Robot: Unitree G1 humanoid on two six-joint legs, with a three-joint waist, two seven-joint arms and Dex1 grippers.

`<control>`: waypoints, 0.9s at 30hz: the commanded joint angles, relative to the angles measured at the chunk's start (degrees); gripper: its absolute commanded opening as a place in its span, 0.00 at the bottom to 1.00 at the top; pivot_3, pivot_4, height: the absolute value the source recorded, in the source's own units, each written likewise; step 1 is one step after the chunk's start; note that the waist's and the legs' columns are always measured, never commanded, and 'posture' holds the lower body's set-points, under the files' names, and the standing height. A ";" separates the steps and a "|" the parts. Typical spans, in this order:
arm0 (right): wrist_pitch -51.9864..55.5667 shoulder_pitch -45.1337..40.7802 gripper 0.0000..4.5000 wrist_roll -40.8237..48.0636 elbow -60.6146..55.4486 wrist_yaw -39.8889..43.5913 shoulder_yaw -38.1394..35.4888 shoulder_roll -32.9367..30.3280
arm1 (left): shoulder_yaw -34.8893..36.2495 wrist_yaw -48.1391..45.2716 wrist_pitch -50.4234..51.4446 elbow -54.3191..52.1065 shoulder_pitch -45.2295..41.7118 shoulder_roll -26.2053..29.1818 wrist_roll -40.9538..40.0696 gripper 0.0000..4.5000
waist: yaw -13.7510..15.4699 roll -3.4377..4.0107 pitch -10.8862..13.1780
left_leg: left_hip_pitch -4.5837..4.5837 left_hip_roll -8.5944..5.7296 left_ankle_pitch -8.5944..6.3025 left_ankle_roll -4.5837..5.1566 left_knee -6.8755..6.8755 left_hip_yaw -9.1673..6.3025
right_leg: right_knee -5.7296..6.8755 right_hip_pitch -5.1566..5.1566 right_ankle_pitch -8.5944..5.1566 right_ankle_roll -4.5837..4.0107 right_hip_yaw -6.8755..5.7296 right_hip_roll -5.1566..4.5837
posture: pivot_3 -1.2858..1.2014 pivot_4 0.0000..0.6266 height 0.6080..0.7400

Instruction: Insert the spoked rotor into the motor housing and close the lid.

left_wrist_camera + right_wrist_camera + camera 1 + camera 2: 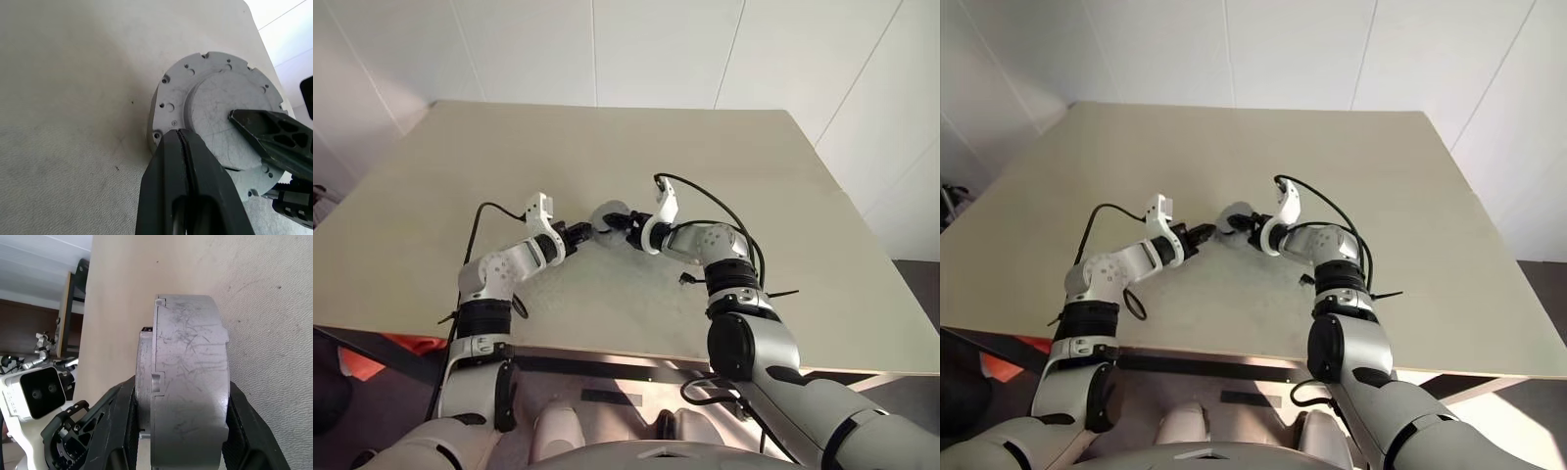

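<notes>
White wall panels rise behind a pale beige desk point(783, 196) that fills most of the head views. Near its middle, held off the surface between the two arms, is the round grey metal motor housing point(609, 217), a scuffed drum with a flat flange ringed by small holes (the flange face shows best in the left wrist view point(215, 122)).

From about eight o'clock of the housing comes the left pincer point(579, 235), its two black fingers point(188, 186) clenched flat together with nothing between them, their tips pressed against the flange edge.

From about four o'clock comes the right pincer point(628, 227), grasping the motor housing: in the right wrist view one black finger point(117, 431) lies against the flanged side and the other against the opposite flat face of the drum point(188, 396), so the jaws straddle its thickness.

Black cables point(724, 211) loop from both wrists above the desk.
</notes>
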 commanded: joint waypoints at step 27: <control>10.50 -12.28 0.45 18.07 -0.67 -9.40 -10.78 2.73 | 15.32 7.77 6.66 -10.46 7.66 -0.29 -39.13 0.86 | 0.19 -0.04 0.04 | -0.27 0.07 -0.03 0.05 0.14 -0.05 | 0.03 -0.12 0.14 0.22 -0.17 0.01 | 0.52 0.00 1.00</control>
